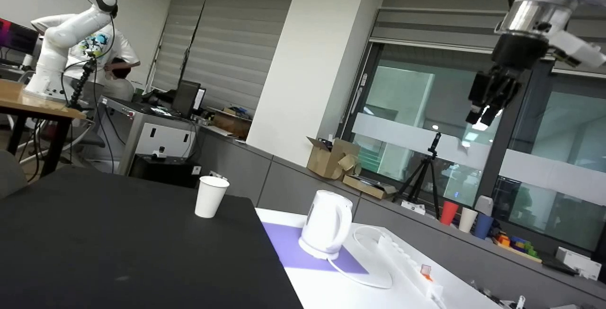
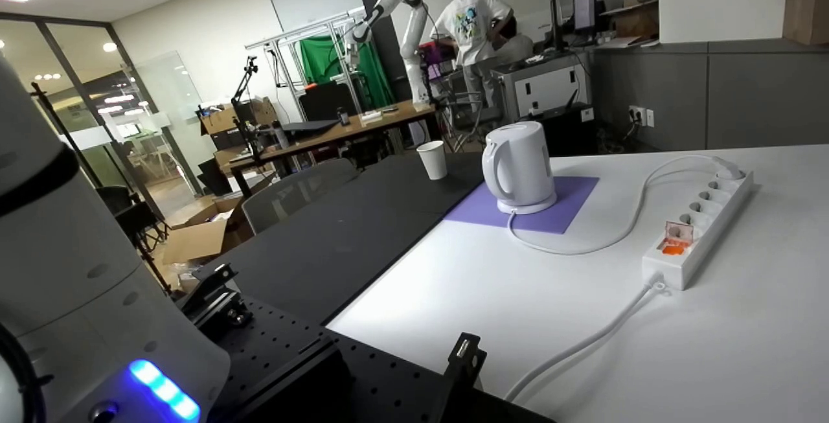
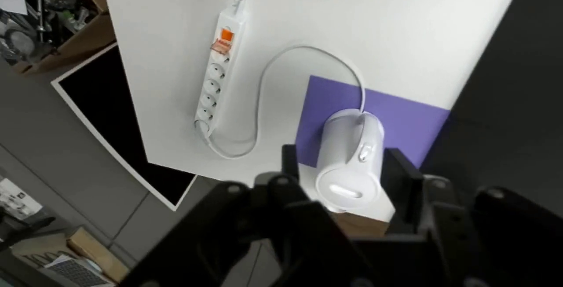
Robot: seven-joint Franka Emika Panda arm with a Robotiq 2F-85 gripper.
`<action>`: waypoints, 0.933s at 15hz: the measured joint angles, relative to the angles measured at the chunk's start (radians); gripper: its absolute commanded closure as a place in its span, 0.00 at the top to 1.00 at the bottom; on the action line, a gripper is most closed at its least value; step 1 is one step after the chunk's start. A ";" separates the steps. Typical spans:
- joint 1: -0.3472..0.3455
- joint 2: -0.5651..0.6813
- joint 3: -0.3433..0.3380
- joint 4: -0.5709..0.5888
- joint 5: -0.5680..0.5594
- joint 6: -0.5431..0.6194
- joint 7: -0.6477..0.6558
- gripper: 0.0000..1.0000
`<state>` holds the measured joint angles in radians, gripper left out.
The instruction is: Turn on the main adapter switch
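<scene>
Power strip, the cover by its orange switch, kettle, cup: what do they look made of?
Power strip: likely plastic, satin; opaque white, crisp moulded-looking edges.
Cover: likely plastic, transparent; reddish, see-through.
Kettle: probably plastic, somewhat glossy; bright glints on top, though coated metal isn't ruled out.
Cup: probably paper, matte; tapered, thin-rimmed, no clear highlights.

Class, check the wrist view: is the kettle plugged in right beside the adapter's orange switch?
No, its plug sits at the adapter's opposite end from the orange switch.
</scene>
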<state>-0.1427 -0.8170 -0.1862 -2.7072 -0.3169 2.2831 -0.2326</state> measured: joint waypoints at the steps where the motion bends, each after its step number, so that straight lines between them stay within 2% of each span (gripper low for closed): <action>1: -0.026 0.045 -0.032 0.003 -0.002 0.058 -0.011 0.17; 3: -0.066 0.152 -0.082 0.025 -0.001 0.151 -0.024 0.03; 4: -0.078 0.214 -0.105 0.044 -0.001 0.186 -0.025 0.01; 7: -0.086 0.399 -0.161 0.129 0.001 0.246 -0.022 0.00; 10: -0.091 0.580 -0.182 0.234 0.004 0.229 -0.008 0.01; 12: -0.091 0.651 -0.182 0.277 0.005 0.226 0.000 0.01; 14: -0.091 0.667 -0.181 0.290 0.005 0.221 0.002 0.01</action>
<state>-0.2342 -0.1505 -0.3671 -2.4174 -0.3119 2.5041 -0.2310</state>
